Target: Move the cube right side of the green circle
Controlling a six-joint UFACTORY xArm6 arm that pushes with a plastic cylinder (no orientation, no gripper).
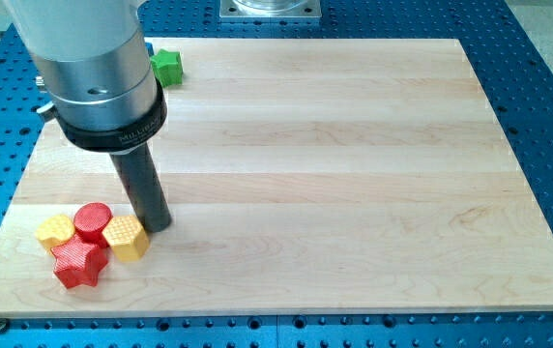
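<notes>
My tip (158,225) rests on the board at the lower left, touching or nearly touching the right side of a yellow hexagonal block (125,238). That block sits in a tight cluster with a red round block (93,220), a red star block (77,264) and a second yellow block (54,230). A green block (168,66) sits at the view's top left, partly hidden by the arm body, so its shape is unclear. A sliver of a blue block (149,46) shows just above it, mostly hidden.
The wooden board (354,174) lies on a blue perforated table (547,58). The large grey arm body (98,77) covers the board's top left corner. A metal base plate (270,9) sits at the view's top centre.
</notes>
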